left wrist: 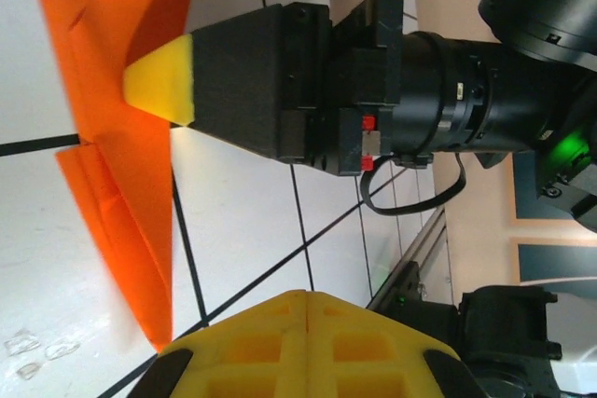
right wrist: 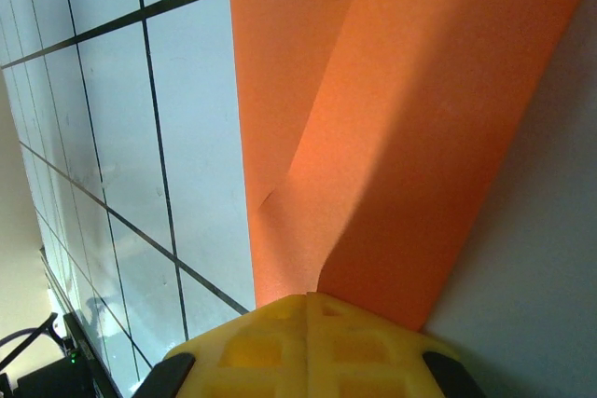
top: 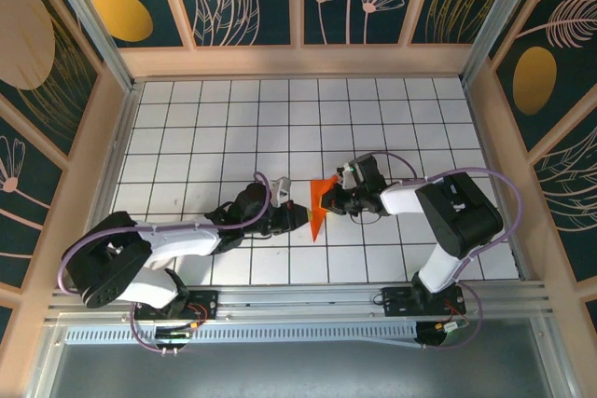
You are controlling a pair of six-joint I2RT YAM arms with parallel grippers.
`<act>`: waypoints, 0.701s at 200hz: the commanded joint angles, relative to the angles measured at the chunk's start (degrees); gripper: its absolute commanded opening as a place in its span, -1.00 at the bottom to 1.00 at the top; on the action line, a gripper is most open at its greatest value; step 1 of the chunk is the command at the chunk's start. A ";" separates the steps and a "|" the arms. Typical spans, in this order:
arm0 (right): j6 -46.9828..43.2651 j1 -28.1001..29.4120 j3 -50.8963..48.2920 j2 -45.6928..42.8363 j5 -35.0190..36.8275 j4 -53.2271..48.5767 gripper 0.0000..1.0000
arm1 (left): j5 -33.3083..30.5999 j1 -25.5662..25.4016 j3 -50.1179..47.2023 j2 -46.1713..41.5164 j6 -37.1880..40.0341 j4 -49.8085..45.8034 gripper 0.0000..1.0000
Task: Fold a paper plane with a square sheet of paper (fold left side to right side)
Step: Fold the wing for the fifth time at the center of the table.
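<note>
The square sheet of paper (top: 323, 189) is bright orange and folded into a narrow pointed shape on the white grid table, its tip toward the near edge. In the left wrist view the paper (left wrist: 112, 156) lies flat at the left. In the right wrist view the paper (right wrist: 392, 137) shows a raised flap along a crease. My right gripper (top: 338, 199) (left wrist: 154, 81) (right wrist: 312, 297) is shut, its yellow tip resting on the paper at that crease. My left gripper (top: 298, 215) (left wrist: 310, 294) is shut on nothing, just left of the paper's point and apart from it.
The white grid table (top: 215, 128) is boxed in by wooden walls (top: 298, 61) at the back and on both sides. A metal rail (top: 298, 300) with both arm bases runs along the near edge. Open tiles lie behind and to the left of the paper.
</note>
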 commanded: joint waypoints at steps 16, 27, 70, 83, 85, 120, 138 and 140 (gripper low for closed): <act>-2.23 0.67 -1.19 5.84 9.48 -6.79 -1.00 | 3.84 -0.04 1.32 4.59 -1.78 5.52 -1.00; -2.21 0.82 -1.00 6.11 9.53 -6.82 -1.00 | 4.19 0.04 1.87 5.95 -1.80 6.13 -1.00; -2.31 1.11 -0.84 6.36 9.49 -7.03 -1.00 | 5.29 -0.39 3.52 10.44 -2.01 7.28 -1.00; -2.44 1.20 -0.79 6.26 9.57 -7.25 -1.00 | 6.24 -0.51 3.99 11.98 -2.16 7.98 -1.00; -2.40 1.15 -0.81 6.22 9.63 -7.35 -1.00 | 6.38 -0.53 4.05 12.19 -2.18 8.07 -1.00; -2.40 1.29 -0.64 6.17 10.10 -7.81 -1.00 | 7.22 -1.02 5.23 15.43 -2.06 8.22 -1.00; -2.47 1.37 -0.49 6.17 10.12 -7.95 -1.00 | 6.99 -1.17 5.39 16.39 -1.98 8.21 -1.00; -2.52 1.35 -0.47 6.13 10.17 -8.03 -1.00 | 7.03 -1.14 5.34 16.54 -1.98 8.21 -1.00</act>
